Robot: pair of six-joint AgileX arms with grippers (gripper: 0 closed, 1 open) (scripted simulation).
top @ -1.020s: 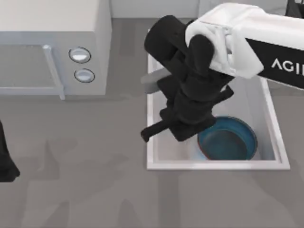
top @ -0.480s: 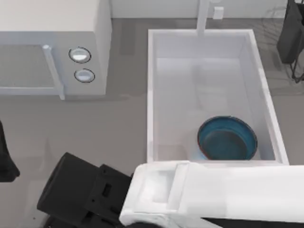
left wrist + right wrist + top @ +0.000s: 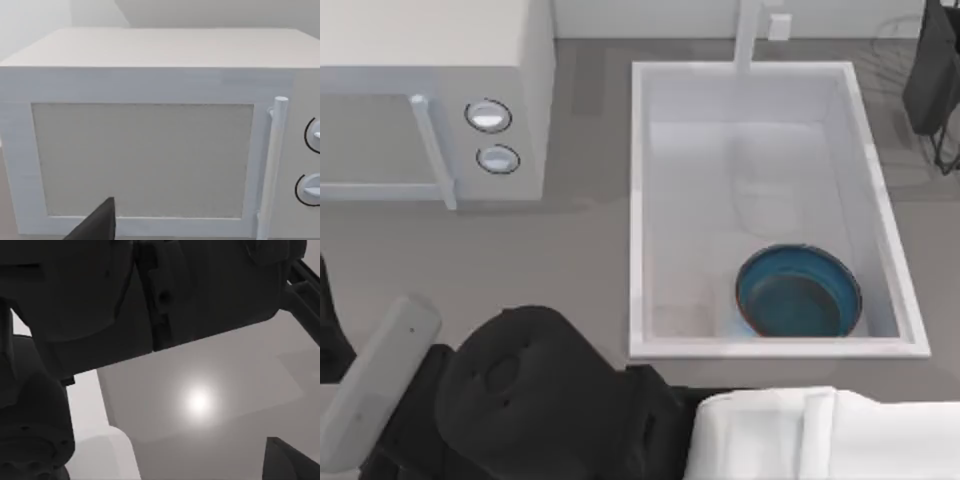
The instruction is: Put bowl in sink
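The blue bowl [image 3: 800,292] sits upright on the floor of the white sink [image 3: 636,200], in the near right corner, with nothing touching it. My right arm [image 3: 800,440] lies across the near edge of the table, apart from the sink. Its black wrist end [image 3: 530,390] is at the near left, in front of the basin. My left arm [image 3: 328,330] is parked at the table's left edge, and its wrist view faces the microwave [image 3: 150,125]. The right wrist view is mostly dark arm parts over grey table.
A white microwave [image 3: 430,60] with two round knobs [image 3: 488,116] stands at the back left. The pale faucet post [image 3: 748,30] rises behind the sink. A dark frame [image 3: 935,70] stands at the back right. Bare grey tabletop [image 3: 520,260] lies between microwave and sink.
My right arm has left the sink, swinging to the near edge of the table and then further left. The bowl stays where it was on the sink floor.
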